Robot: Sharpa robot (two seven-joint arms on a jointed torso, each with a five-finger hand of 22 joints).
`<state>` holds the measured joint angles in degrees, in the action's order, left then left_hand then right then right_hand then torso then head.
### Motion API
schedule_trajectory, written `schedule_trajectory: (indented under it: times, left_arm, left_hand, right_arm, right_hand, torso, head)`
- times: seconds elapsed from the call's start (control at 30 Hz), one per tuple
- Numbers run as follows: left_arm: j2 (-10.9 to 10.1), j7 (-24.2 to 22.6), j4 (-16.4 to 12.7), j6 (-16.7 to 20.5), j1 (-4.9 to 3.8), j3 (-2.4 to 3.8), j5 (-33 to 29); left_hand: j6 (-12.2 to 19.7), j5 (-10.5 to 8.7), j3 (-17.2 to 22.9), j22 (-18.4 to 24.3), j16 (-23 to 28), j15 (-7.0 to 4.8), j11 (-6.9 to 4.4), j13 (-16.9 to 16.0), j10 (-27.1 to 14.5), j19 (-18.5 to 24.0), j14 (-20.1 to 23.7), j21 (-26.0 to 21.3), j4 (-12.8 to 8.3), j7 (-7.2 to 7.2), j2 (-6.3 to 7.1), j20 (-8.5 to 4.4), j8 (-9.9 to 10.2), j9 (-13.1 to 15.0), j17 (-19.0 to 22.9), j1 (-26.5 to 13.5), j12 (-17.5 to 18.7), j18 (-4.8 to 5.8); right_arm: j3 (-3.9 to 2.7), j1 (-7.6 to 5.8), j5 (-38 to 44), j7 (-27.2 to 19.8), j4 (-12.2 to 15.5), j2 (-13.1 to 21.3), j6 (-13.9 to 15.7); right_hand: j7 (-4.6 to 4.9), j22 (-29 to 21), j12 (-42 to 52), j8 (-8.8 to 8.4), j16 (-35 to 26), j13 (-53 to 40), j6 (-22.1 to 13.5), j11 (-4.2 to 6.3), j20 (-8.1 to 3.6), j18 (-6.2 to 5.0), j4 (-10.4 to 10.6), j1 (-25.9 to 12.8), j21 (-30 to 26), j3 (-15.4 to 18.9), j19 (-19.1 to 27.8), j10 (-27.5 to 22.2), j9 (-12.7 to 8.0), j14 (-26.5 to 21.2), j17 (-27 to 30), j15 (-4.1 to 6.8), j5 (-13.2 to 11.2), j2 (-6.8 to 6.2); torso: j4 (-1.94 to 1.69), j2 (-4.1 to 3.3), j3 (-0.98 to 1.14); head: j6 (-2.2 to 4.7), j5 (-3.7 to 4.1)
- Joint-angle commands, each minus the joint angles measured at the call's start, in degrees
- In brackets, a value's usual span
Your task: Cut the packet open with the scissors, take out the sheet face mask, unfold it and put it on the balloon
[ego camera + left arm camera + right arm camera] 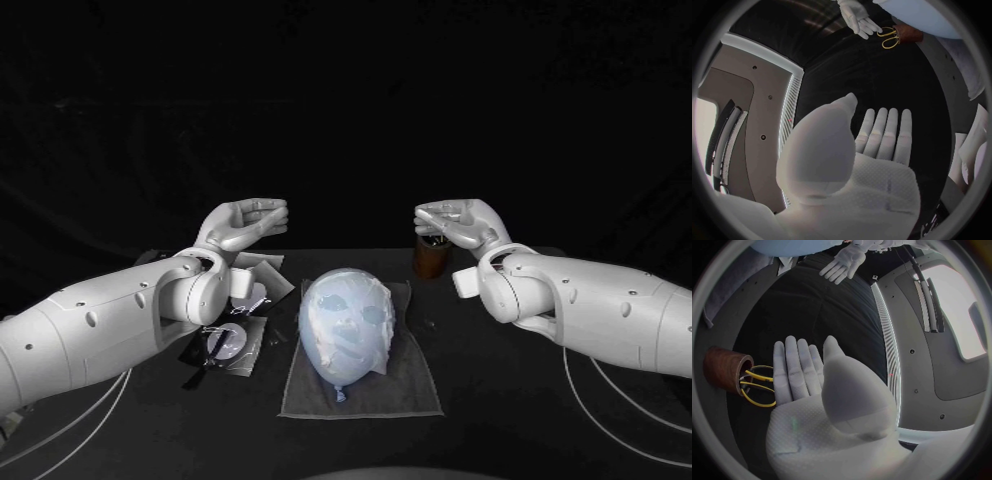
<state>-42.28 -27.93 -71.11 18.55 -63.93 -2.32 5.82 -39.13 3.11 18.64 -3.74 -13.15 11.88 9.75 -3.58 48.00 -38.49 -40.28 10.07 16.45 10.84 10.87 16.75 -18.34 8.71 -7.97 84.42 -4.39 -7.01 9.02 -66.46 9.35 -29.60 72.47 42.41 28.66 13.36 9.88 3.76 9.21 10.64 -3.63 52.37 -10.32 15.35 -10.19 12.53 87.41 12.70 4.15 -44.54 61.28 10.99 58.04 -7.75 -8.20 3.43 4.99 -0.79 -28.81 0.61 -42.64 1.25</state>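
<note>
A pale blue balloon [346,318] lies on a grey cloth [411,385] in the middle of the table, with the white sheet mask [351,305] spread over it. My left hand [245,222] is raised behind and to the left of the balloon; its fingers [886,132] are half curled and hold nothing. My right hand [459,222] is raised opposite it, fingers [795,370] also half curled and empty. The yellow-handled scissors [757,387] stand in a brown cup [433,257] just under the right hand. The silvery packet [263,272] lies by my left wrist.
A dark tray with a clear wrapper [224,345] lies left of the cloth, partly under my left forearm. Cables hang from my forearms on both sides near the front.
</note>
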Motion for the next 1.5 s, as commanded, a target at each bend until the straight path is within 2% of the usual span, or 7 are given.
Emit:
schedule_trajectory:
  times: [0.03, 0.2, 0.23, 0.53, 0.57, 0.6, 1.5]
  left_arm:
    - [1.3, -2.0, 1.6, 0.0, -0.12, 0.07, -3.7]
    - [2.9, -2.8, 2.7, 0.3, 0.01, 0.08, -4.4]
    - [2.4, -0.6, 2.4, 0.2, 0.0, 0.0, -2.0]
    - [1.3, -0.9, -2.3, 5.9, 0.85, 0.52, -2.9]
    - [1.0, -1.0, -3.9, 7.7, 1.12, 0.69, -3.2]
    - [0.7, -1.1, -5.0, 9.1, 1.32, 0.81, -3.4]
    - [-2.4, -1.9, -18.8, 25.6, 3.77, 2.32, -5.8]
  left_hand:
    - [-0.2, -0.26, -1.7, 0.3, 2.1, 0.97, -0.93, -0.1, -0.8, 3.5, 3.8, -1.4, 0.0, 0.09, -1.07, 0.01, 0.2, 0.1, 0.9, 0.3, 0.6, 1.23]
    - [-2.1, -0.27, -2.7, 0.1, 2.1, -0.1, 0.65, -0.2, 1.5, 3.1, 2.0, -1.5, 0.0, 1.0, -2.17, -0.03, -0.3, 0.4, 0.8, 0.6, 0.3, 1.65]
    - [39.1, -3.11, -18.6, 3.7, 13.1, -11.88, -9.75, 3.6, -48.0, 38.5, 40.3, -10.1, -16.4, -10.84, -10.87, -16.75, 18.3, -8.7, 8.0, -24.8, 4.4, 7.01]
    - [39.1, -3.11, -18.6, 3.7, 13.1, -11.88, -9.75, 3.6, -48.0, 38.5, 40.3, -10.1, -16.4, -10.84, -10.87, -16.75, 18.3, -8.7, 8.0, -42.2, 4.4, 7.01]
    - [39.1, -3.11, -18.6, 3.7, 13.1, -11.88, -9.75, 3.6, -48.0, 38.5, 40.3, -10.1, -16.4, -10.84, -10.87, -16.75, 18.3, -8.7, 8.0, -84.4, 4.4, 7.01]
    - [39.1, -3.11, -18.6, 3.7, 13.1, -11.88, -9.75, 3.6, -48.0, 38.5, 40.3, -10.1, -16.4, -10.84, -10.87, -16.75, 18.3, -8.7, 8.0, -84.4, 4.4, 7.01]
    - [39.1, -3.11, -18.6, 3.7, 13.1, -11.88, -9.75, 3.6, -48.0, 38.5, 40.3, -10.1, -16.4, -10.84, -10.87, -16.75, 18.3, -8.7, 8.0, -84.4, 4.4, 7.01]
  right_arm:
    - [-0.03, 0.5, -4.0, -2.1, -1.4, -1.1, -0.5]
    - [-0.03, 1.33, -4.7, -2.2, -2.1, -2.0, -0.8]
    - [0.01, 1.11, -2.4, -0.7, -1.9, -1.7, 0.0]
    - [-2.66, 2.65, -4.5, -0.5, 3.8, -0.5, 4.6]
    - [-3.53, 3.14, -5.1, -0.5, 5.7, -0.2, 6.1]
    - [-4.15, 3.5, -5.6, -0.4, 7.1, 0.1, 7.1]
    - [-9.02, 6.3, -9.4, -0.2, 17.5, 2.3, 15.5]
  right_hand:
    - [0.74, -0.5, -0.3, -0.57, -0.7, 0.1, -0.6, -0.49, 0.31, -0.38, 0.5, -1.0, -0.5, -0.1, -0.2, -0.9, -0.3, -0.6, 0.3, -0.63, 0.2, -0.16]
    - [0.91, -0.9, -0.3, -1.06, -1.4, 0.1, -1.0, -0.73, 0.44, -0.39, 0.6, -1.4, -0.7, -0.3, -0.5, -1.8, -0.6, -1.2, 0.5, -0.87, 0.2, -0.2]
    - [-13.36, -9.9, -3.8, -9.21, -10.6, 3.6, -52.4, 10.32, -15.35, 10.19, -12.5, -26.9, -12.7, -4.1, 44.5, -19.5, -11.0, -58.0, 7.8, 8.2, -3.4, -4.99]
    - [-13.36, -9.9, -3.8, -9.21, -10.6, 3.6, -52.4, 10.32, -15.35, 10.19, -12.5, -44.9, -12.7, -4.1, 44.5, -61.3, -11.0, -58.0, 7.8, 8.2, -3.4, -4.99]
    - [-13.36, -9.9, -3.8, -9.21, -10.6, 3.6, -52.4, 10.32, -15.35, 10.19, -12.5, -47.1, -12.7, -4.1, 44.5, -61.3, -11.0, -58.0, 7.8, 8.2, -3.4, -4.99]
    - [-13.36, -9.9, -3.8, -9.21, -10.6, 3.6, -52.4, 10.32, -15.35, 10.19, -12.5, -87.4, -12.7, -4.1, 44.5, -61.3, -11.0, -58.0, 7.8, 8.2, -3.4, -4.99]
    - [-13.36, -9.9, -3.8, -9.21, -10.6, 3.6, -52.4, 10.32, -15.35, 10.19, -12.5, -87.4, -12.7, -4.1, 44.5, -61.3, -11.0, -58.0, 7.8, 8.2, -3.4, -4.99]
  torso:
    - [0.3, 0.3, -0.02]
    - [0.13, -0.05, 0.05]
    - [0.17, 0.15, -0.02]
    - [0.42, -0.89, -0.26]
    - [0.5, -1.22, -0.34]
    - [0.56, -1.42, -0.39]
    - [0.79, -2.37, -0.61]
  head:
    - [0.95, -0.13]
    - [2.11, -0.21]
    - [1.29, -0.05]
    - [4.16, -0.54]
    - [5.07, -0.7]
    - [5.63, -0.79]
    - [8.26, -1.25]
